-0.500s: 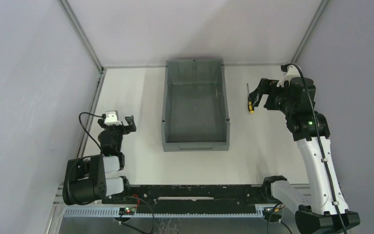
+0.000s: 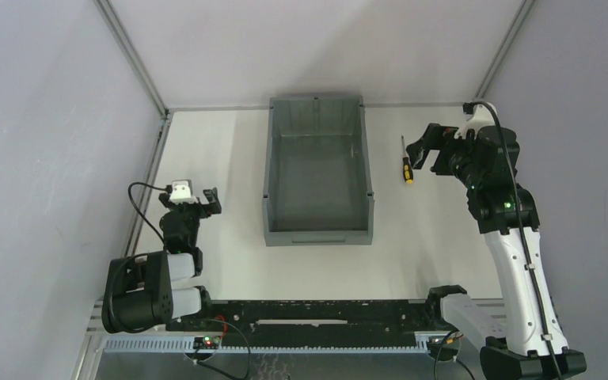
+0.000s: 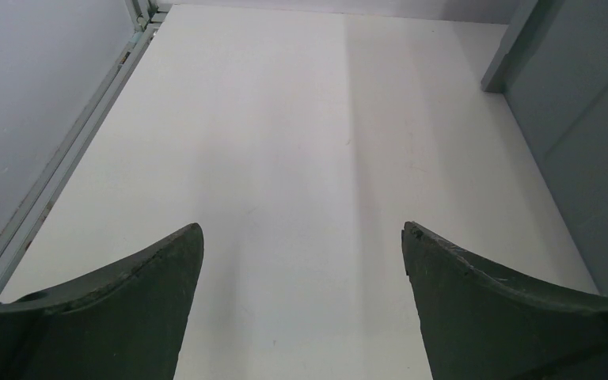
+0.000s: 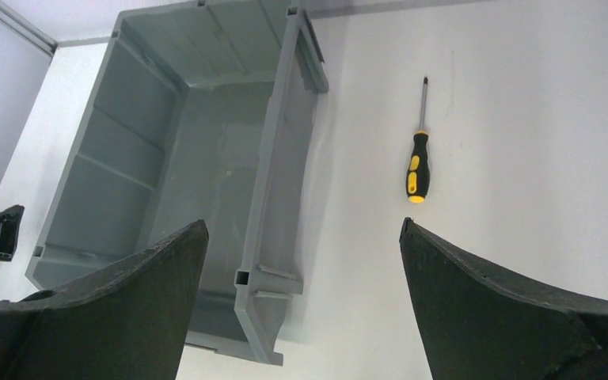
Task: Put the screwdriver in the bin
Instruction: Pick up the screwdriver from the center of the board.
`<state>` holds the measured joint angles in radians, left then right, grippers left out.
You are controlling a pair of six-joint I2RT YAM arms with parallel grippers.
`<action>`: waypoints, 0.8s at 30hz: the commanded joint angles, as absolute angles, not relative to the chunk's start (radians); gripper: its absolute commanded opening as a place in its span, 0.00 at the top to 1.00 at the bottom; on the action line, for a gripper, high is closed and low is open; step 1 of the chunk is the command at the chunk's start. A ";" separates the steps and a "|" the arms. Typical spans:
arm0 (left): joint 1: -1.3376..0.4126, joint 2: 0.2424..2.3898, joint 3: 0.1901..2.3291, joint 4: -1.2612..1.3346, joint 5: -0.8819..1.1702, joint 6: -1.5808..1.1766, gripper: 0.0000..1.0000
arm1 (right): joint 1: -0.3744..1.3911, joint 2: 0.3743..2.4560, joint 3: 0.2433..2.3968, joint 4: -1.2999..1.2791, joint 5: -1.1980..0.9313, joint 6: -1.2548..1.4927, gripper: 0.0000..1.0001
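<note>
Right of the bin (image 2: 267,190), on the bare table (image 2: 222,158), lies the screwdriver (image 4: 418,162), well apart from the bin's wall and not yet picked up. Its long axis runs almost straight from near to far, the yellow-and-black handle toward the arms and the thin shaft pointing at the back wall.

The right gripper (image 2: 419,154) hangs just beside it, jaws spread wide and holding nothing. In the wrist view the tool sits ahead of the jaws and off toward the right-hand one, not centred in the gap. The coming move probably needs a small shift that way before descending on the handle.

The left gripper (image 2: 208,201) rests far across the bin, jaws apart and empty, so the right arm is much nearer.

Half a second ago the right wrist overlapped the handle slightly. Now it sits a touch farther back, with a sliver of table showing between. The screwdriver, bin and left arm are unchanged.
</note>
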<state>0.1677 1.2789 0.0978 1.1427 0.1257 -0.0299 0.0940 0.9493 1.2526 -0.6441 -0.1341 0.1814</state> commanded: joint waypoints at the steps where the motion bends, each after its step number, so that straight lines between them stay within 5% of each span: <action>1: 0.164 1.267 0.137 1.185 0.120 -0.041 0.00 | 0.100 0.925 1.259 -0.577 -0.130 0.187 0.00; 24: 0.165 1.267 0.137 1.185 0.120 -0.042 0.00 | 0.049 1.425 1.765 -0.861 0.020 0.116 0.01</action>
<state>0.1677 1.2789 0.0978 1.1427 0.1257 -0.0299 0.0586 1.3190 1.6588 -0.7490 -0.0624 0.1322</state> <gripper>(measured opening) 0.996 0.990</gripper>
